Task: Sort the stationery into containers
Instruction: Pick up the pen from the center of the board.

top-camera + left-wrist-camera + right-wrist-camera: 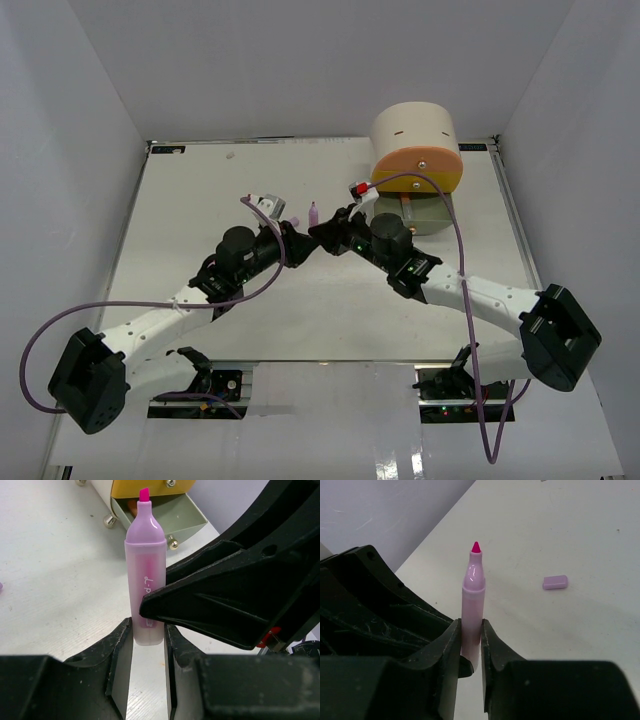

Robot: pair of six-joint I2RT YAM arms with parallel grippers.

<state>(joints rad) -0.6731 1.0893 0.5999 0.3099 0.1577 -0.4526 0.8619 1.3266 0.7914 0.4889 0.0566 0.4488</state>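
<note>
My left gripper [148, 631] and right gripper [470, 632] clamp 1 uncapped lilac plastic highlighter [145, 565]; its small purple cap [555, 582] lies ahead of the right. I judge capping, stowing remain.

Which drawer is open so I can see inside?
The grey-green drawer at the bottom: it sticks out past the yellow drawer above, showing its inside.

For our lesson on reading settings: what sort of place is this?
Probably a robot test cell: two arms bolted to a white table, blank white walls enclosing it, left pincer and right pincer gripping one purple highlighter.
</note>
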